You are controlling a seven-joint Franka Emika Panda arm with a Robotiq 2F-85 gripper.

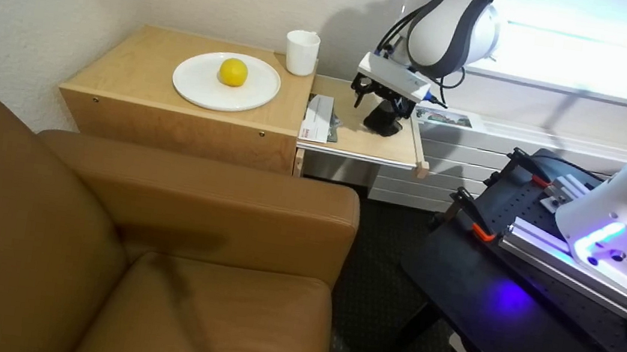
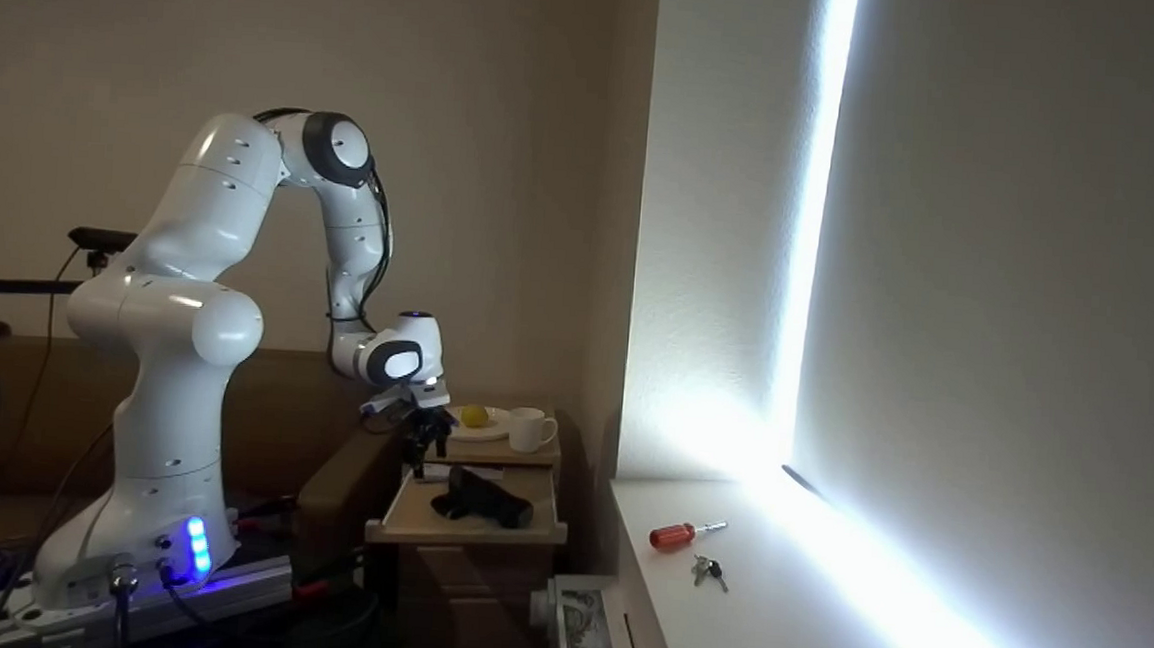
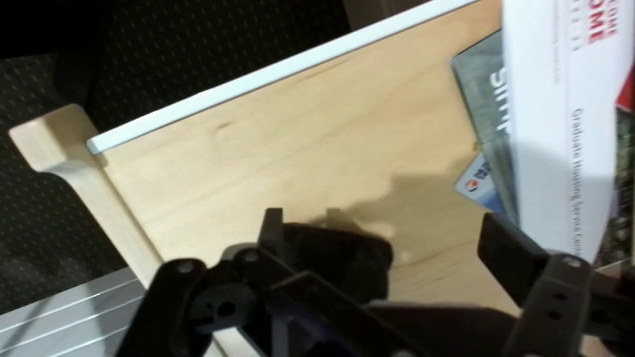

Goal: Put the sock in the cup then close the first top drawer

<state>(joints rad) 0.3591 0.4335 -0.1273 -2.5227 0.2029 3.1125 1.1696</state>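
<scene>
At the gripper (image 3: 384,230): spread wide, unladen

Likely parted to straddle the limp black sock (image 2: 482,499), close below on the floor of the pulled-out top drawer (image 3: 297,148), presumably open for access. To be carried, probably, farther out past the Graduate Housing paper (image 3: 560,124) to the white mug (image 1: 302,53), upright on the wooden cabinet (image 1: 140,68), seemingly for receiving the sock.

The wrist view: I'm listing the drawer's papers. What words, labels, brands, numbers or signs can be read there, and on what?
"Graduate Housing Service Cent": white paper, its end unclear.
"OME": red, same paper, at the picture's top edge.
"Sim": grey-green sheet, the rest covered by that paper.
Too small or blurred: characters beside the orange logo on the blue-and-white card; fainter lines on the paper.
</scene>
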